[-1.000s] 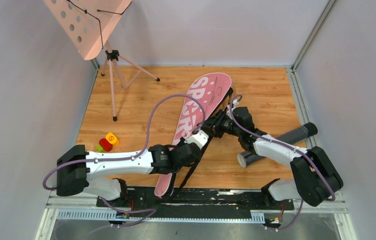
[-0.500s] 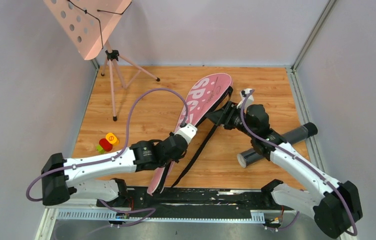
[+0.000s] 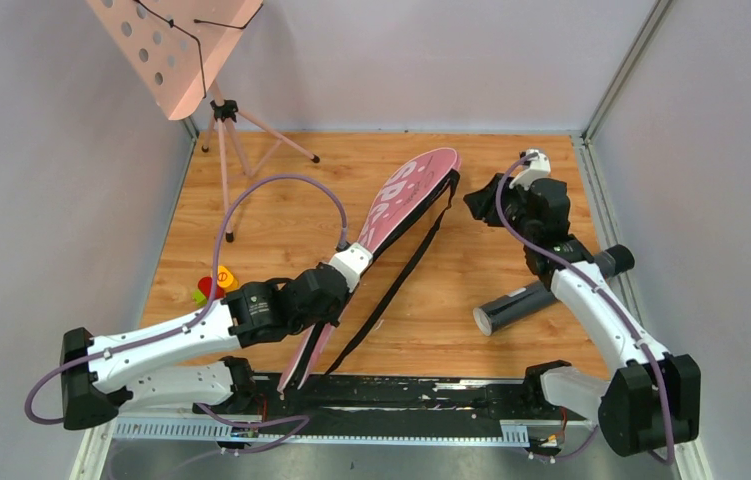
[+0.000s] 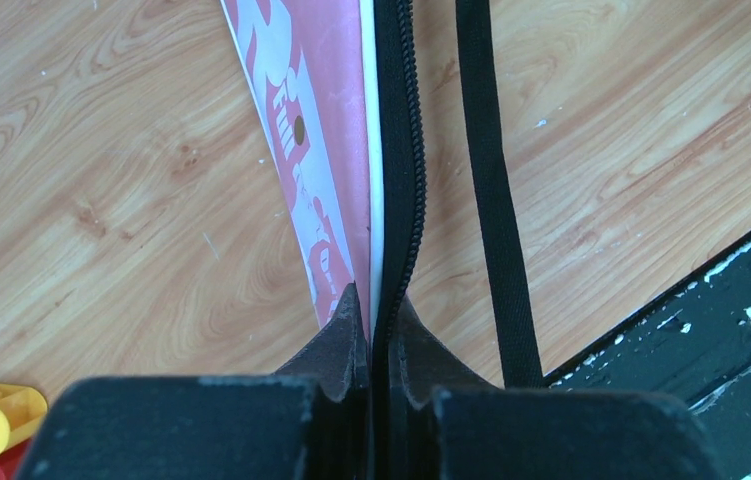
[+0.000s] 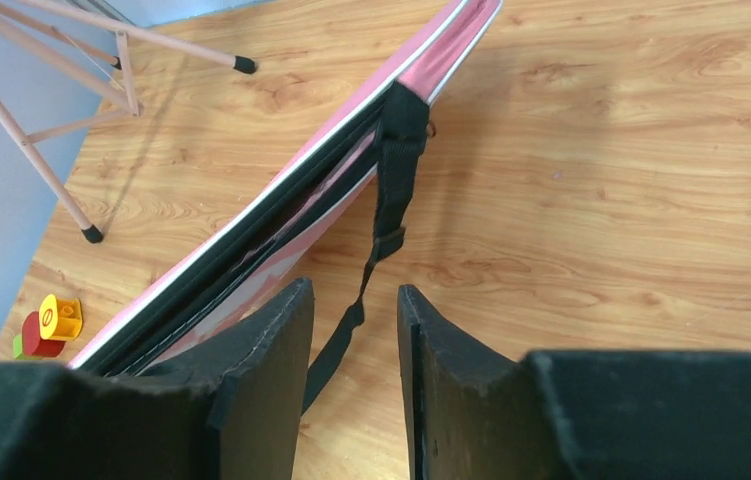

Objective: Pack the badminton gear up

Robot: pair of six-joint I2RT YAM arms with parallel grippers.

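Observation:
The long pink racket bag point(image 3: 403, 195) lettered "SPORT" stands tilted on its edge, running from the far middle of the wooden floor to the near edge. My left gripper point(image 3: 334, 290) is shut on its black zipper edge point(image 4: 396, 150), seen close in the left wrist view point(image 4: 376, 305). Its black strap point(image 3: 391, 285) trails on the floor. My right gripper point(image 3: 473, 198) is open and empty, to the right of the bag's far end; its own view point(image 5: 356, 300) shows the bag point(image 5: 451, 40) ahead on the left. The black tube point(image 3: 551, 285) lies at the right. Rackets and shuttlecocks are out of view.
The pink perforated music stand point(image 3: 176, 45) on tripod legs point(image 3: 226, 165) stands at the far left. Small yellow and red toy blocks point(image 3: 213, 285) lie at the left near my left arm. Grey walls close in the floor; a black rail point(image 3: 401, 392) runs along the near edge.
My right gripper has drawn back from the bag's middle to the far right. My left gripper has lifted the bag a little, tipping it further onto its edge.

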